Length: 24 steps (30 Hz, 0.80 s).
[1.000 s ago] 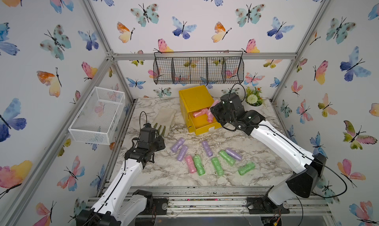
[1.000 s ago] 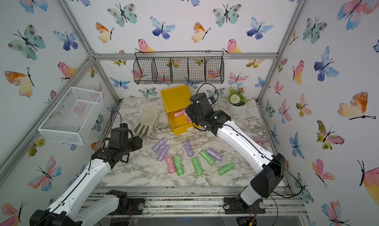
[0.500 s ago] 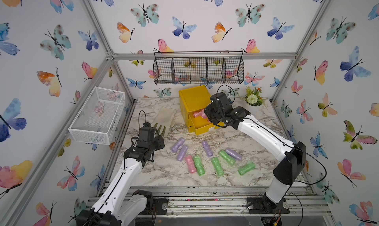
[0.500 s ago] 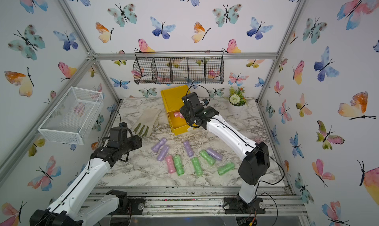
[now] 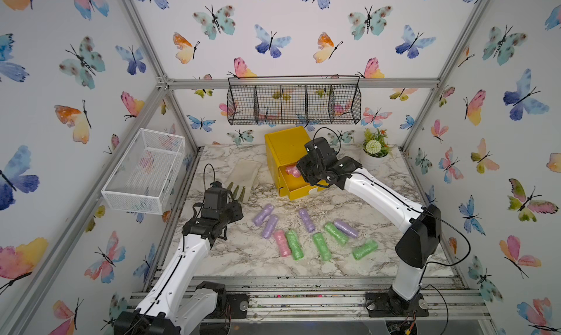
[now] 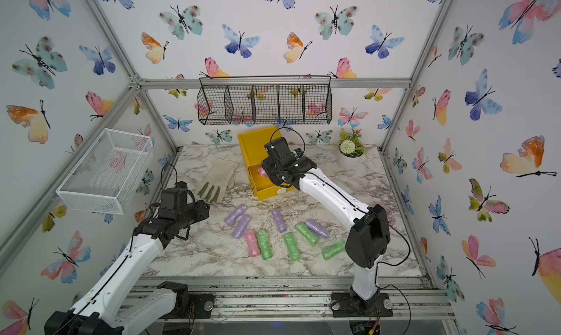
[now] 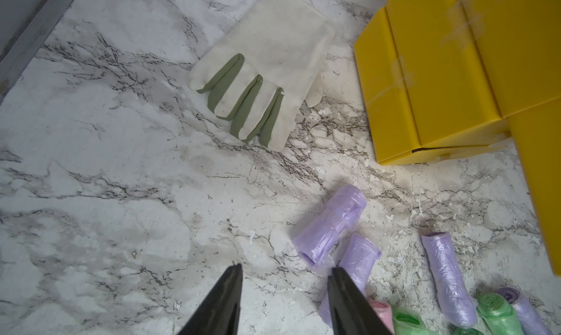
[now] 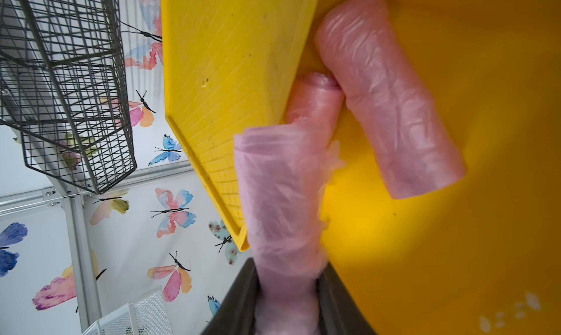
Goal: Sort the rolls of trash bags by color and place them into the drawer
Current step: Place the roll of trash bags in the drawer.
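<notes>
The right fingers (image 8: 239,300) pinch a pink roll (image 8: 279,196) whose loose end overlaps the yellow panel (image 8: 227,90) at the mouth of the open drawer (image 8: 455,242), so releasing here could snag it or drop it outside, with two pink rolls (image 8: 388,99) crowding the floor beyond, while the left fingers (image 7: 221,303) hang spread and empty over the worktop (image 7: 121,166) beside the purple rolls (image 7: 331,227).

1. Left arm (image 5: 179,266), lower left: glossy white shells, black joints, thin black cable along it.
2. Right arm (image 5: 379,200), right of centre: same white shells, bulky black elbow, looping black cable.
3. Left end effector (image 7: 287,268) and right end effector (image 8: 288,265): plain black tapered fingers.
</notes>
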### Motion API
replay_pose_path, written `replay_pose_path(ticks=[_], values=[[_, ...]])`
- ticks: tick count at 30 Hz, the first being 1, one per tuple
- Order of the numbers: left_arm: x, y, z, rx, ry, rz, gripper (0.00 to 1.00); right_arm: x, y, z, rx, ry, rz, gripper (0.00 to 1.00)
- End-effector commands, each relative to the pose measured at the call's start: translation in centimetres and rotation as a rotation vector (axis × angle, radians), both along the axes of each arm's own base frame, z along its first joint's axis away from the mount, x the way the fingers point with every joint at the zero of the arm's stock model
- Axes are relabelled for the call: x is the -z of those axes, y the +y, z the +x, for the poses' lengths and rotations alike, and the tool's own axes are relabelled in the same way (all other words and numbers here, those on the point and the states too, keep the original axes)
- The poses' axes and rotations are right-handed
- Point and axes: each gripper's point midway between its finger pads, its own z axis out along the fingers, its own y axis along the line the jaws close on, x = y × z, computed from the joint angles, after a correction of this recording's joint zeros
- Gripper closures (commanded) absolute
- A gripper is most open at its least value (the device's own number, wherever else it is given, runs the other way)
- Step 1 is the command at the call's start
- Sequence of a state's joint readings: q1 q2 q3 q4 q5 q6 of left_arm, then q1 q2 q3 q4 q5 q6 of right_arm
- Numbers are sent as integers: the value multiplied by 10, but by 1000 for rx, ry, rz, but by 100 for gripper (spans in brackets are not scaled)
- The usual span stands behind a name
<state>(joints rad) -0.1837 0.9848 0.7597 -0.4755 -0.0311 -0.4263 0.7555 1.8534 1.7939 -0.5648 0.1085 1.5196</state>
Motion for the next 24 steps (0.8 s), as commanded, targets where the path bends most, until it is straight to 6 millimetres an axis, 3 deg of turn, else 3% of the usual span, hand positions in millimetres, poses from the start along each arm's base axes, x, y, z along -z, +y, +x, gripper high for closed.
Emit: replay_pose_path(ticks=[1, 12, 24], values=[[-6, -1, 2, 13, -9, -7, 50, 2, 7, -1, -7, 19, 13, 67], [-6, 1, 1, 11, -10, -9, 50, 14, 10, -2, -4, 43, 12, 69], [-7, 1, 0, 12, -14, -10, 49, -8, 8, -18, 13, 8, 74, 72]])
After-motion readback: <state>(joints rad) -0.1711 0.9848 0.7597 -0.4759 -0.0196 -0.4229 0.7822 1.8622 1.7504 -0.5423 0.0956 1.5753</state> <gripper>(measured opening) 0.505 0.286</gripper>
